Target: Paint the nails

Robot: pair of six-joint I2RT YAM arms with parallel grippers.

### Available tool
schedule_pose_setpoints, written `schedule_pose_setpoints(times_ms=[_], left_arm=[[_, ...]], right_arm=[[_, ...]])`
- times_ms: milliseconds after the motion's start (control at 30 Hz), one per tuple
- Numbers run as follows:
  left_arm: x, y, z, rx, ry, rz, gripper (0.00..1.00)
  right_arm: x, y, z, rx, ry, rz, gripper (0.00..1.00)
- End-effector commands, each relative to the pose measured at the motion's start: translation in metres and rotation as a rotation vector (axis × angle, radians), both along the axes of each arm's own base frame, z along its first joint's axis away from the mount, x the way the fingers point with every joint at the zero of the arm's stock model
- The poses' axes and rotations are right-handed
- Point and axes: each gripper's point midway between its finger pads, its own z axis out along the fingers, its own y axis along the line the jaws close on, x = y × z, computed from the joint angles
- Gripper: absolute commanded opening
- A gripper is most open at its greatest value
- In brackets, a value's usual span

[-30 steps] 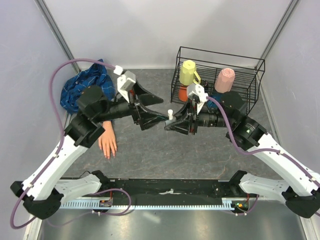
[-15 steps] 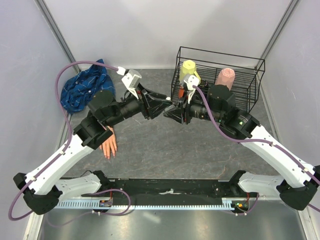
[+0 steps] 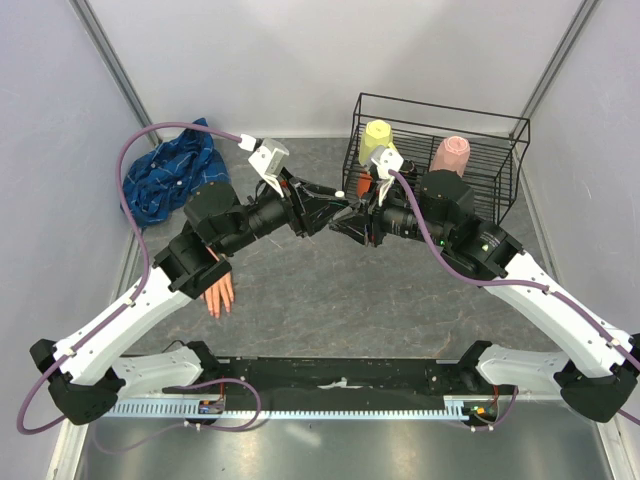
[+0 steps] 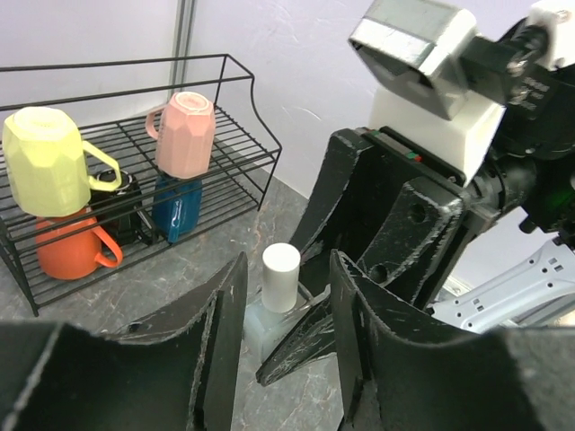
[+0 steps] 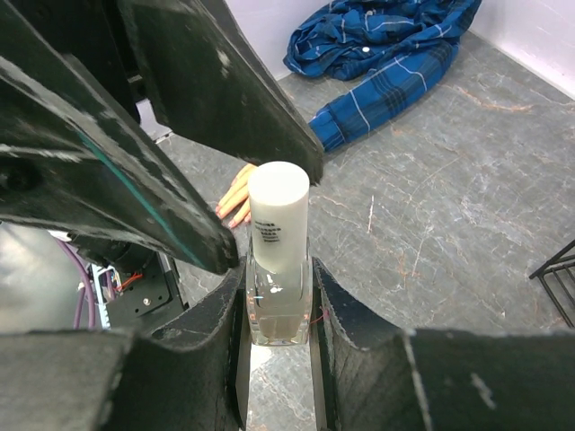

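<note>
Just above centre we clamp the bottle (image 5: 278, 269) in our right gripper (image 5: 277, 305), left gripper (image 4: 287, 269) half-closed astride its cap (image 5: 278, 193), contact unclear, nails (image 3: 216, 308) lower left.

You're looking at a robot lab cell: plain pale walls (image 3: 300, 60) and metal frame posts (image 3: 108, 55) box in your grey tabletop (image 3: 330, 300), with a cable tray (image 3: 330, 409) along its near edge.
</note>
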Motion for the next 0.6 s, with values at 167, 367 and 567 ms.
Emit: schedule_pose_setpoints(times_ms=[167, 367, 567], left_arm=[[0.005, 0.003, 0.009, -0.031, 0.007, 0.044, 0.48], [0.004, -0.005, 0.004, -0.027, 0.033, 0.008, 0.41], [-0.004, -0.014, 0.004, -0.017, 0.027, -0.061, 0.19]], right_arm=[[-0.004, -0.006, 0.035, 0.065, -0.067, -0.009, 0.00], [-0.005, -0.007, 0.038, 0.071, -0.073, -0.007, 0.00], [-0.008, -0.007, 0.041, 0.078, -0.075, 0.003, 0.00]])
